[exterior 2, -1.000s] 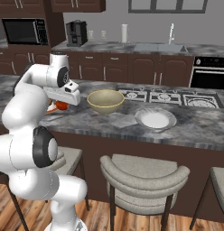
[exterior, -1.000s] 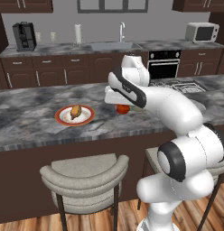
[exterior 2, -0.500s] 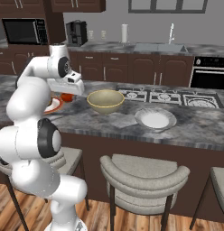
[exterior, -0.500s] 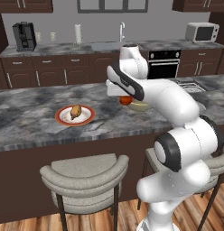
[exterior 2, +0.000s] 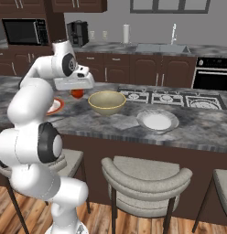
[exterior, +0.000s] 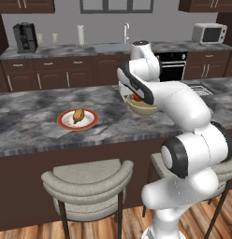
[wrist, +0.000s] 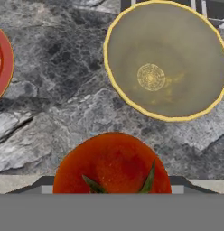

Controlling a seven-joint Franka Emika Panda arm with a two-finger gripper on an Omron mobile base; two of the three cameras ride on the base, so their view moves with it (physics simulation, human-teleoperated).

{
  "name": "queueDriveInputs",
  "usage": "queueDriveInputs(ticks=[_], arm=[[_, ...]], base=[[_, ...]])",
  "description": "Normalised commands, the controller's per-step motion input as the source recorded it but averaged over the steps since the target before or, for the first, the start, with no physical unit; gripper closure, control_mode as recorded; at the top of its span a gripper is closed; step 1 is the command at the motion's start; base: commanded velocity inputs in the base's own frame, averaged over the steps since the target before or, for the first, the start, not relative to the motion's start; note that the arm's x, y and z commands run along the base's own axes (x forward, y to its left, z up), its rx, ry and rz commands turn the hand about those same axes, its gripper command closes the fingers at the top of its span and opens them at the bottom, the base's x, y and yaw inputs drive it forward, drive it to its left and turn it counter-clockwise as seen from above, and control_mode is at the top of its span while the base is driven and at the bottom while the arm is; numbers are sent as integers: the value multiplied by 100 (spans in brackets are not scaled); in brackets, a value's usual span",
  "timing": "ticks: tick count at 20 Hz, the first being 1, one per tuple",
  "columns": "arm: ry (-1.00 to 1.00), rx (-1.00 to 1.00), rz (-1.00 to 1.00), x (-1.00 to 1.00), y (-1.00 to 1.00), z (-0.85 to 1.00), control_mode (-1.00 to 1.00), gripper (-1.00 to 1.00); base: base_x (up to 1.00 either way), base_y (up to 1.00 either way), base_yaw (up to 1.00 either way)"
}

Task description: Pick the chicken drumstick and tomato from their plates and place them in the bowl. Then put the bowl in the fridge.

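My gripper hangs above the counter, shut on the red-orange tomato, just left of the tan bowl. In the hand view the tomato is big at the bottom, and the bowl lies beyond it with nothing inside. From the left base the gripper and tomato hover by the bowl's near rim. The golden-brown chicken drumstick lies on the red-rimmed plate. The white-grey plate right of the bowl is bare.
A cooktop lies on the counter behind the bowl and white plate. Grey stools stand along the island's near side. Against the back wall are a sink, an oven and a coffee machine.
The arm has carried the tomato up and sideways, away from the red-rimmed plate's side and toward the bowl. The drumstick, plates and bowl have stayed put.
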Motion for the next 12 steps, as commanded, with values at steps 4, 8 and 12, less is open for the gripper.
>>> queueDriveInputs(ticks=[4, 8, 12], arm=[[-11, 3, 23, 20, -47, 1, -100, 100], [-5, 7, 22, 31, -36, -13, -100, 100], [9, 1, 13, 48, -25, -3, -100, 100]], base=[[0, 0, 0], [0, 0, 0], [0, 0, 0]])
